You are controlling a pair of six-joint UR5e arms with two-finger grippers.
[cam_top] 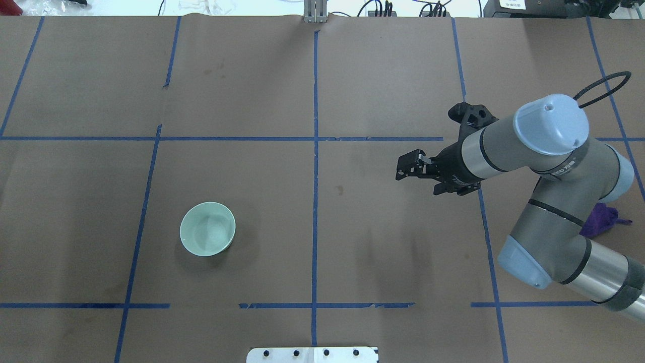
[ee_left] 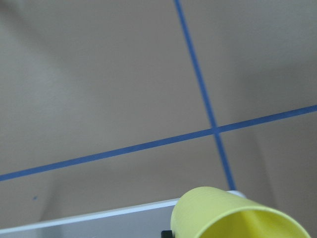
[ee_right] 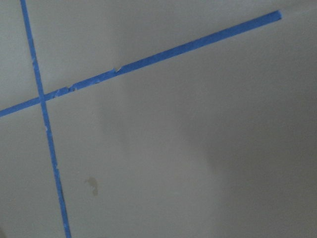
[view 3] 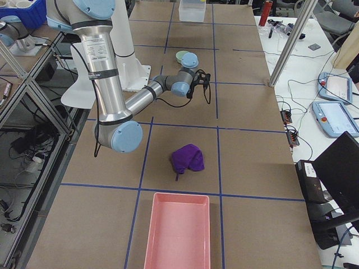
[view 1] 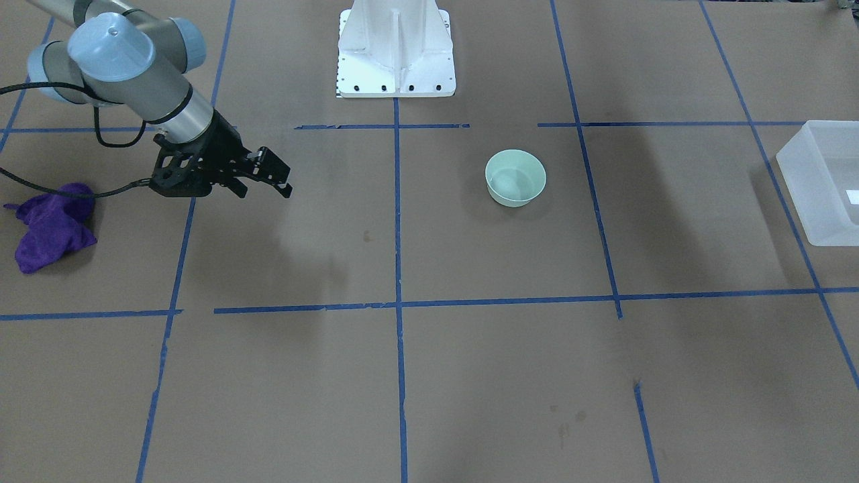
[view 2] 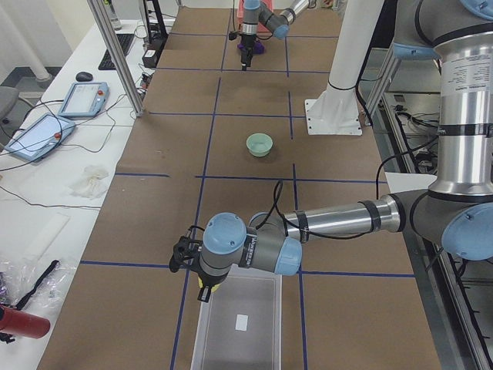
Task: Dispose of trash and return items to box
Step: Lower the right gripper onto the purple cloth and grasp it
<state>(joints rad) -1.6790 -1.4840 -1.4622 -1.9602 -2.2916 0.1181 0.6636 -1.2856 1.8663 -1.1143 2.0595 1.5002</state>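
Observation:
My left gripper (view 2: 202, 290) is shut on the yellow cup (ee_left: 233, 217) and holds it over the near end wall of the frosted-white box (view 2: 239, 324). The box's rim (ee_left: 99, 216) shows just below the cup in the left wrist view. The box also lies at the edge of the front view (view 1: 822, 184). The mint-green bowl (cam_top: 207, 235) stands upright and empty on the table, left of the centre line, and also shows in the front view (view 1: 515, 177). My right gripper (cam_top: 409, 167) is open and empty above the table, well away from the bowl.
A crumpled purple cloth (view 1: 50, 225) lies on the robot's right side, behind my right arm (cam_top: 554, 166). A pink tray (view 3: 178, 230) sits at the table's right end. The white robot base (view 1: 396, 50) stands at the robot-side edge. Blue tape lines cross the brown table.

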